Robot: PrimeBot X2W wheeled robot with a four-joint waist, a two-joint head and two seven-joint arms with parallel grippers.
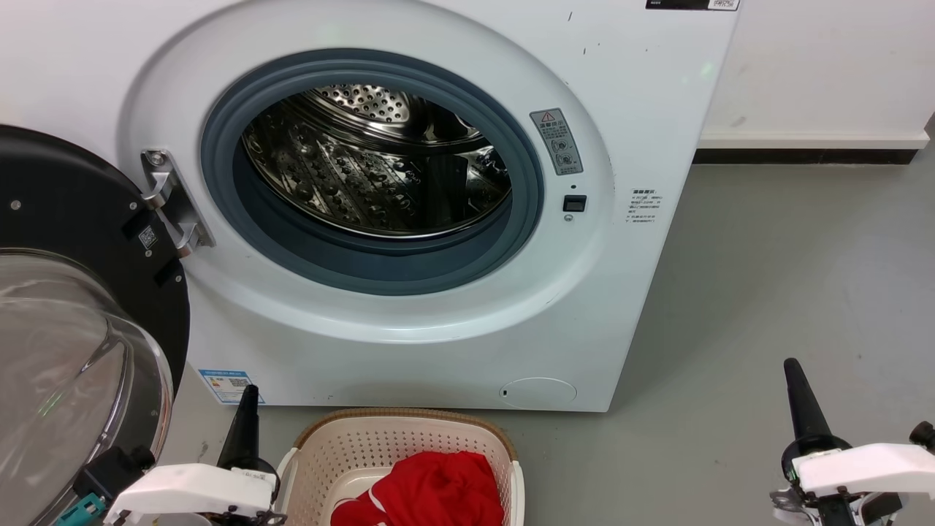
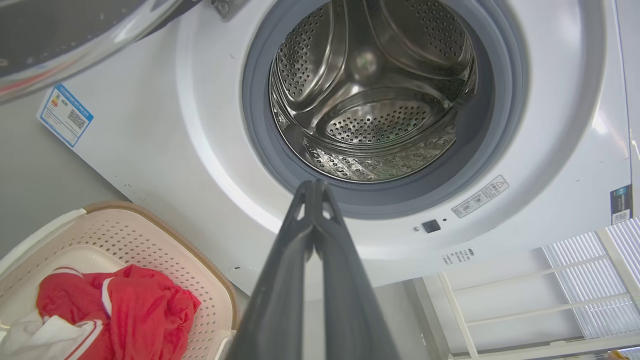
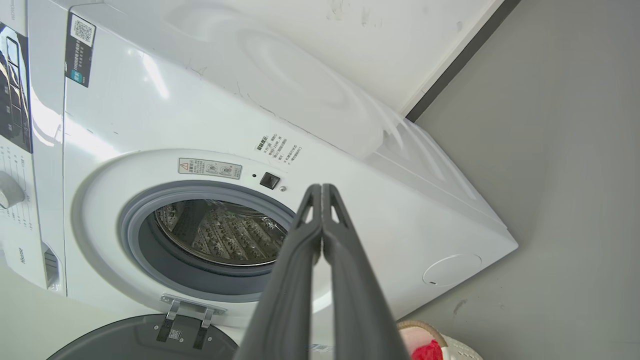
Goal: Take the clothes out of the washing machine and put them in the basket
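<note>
L end effector [image 2: 314,189] & R end effector [image 3: 321,190]: both clenched, fingers pressed together, nothing held. Red clothes [image 1: 438,488] lie bunched in basket [image 1: 409,416], just below washing machine [image 1: 621,277]. Fabric prob. light, limp, slippery; pinch a raised fold, not flat cloth. Drum [image 1: 380,168] beyond looks empty, door [image 1: 73,329] open.

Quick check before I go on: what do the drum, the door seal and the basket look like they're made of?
Drum: polished steel by the look, with mirror-like reflections and rows of punched holes.
Door seal: probably rubber, matte grey with a soft folded lip.
Basket: likely moulded plastic, cream, with regular perforations and a brown woven-look rim.
</note>
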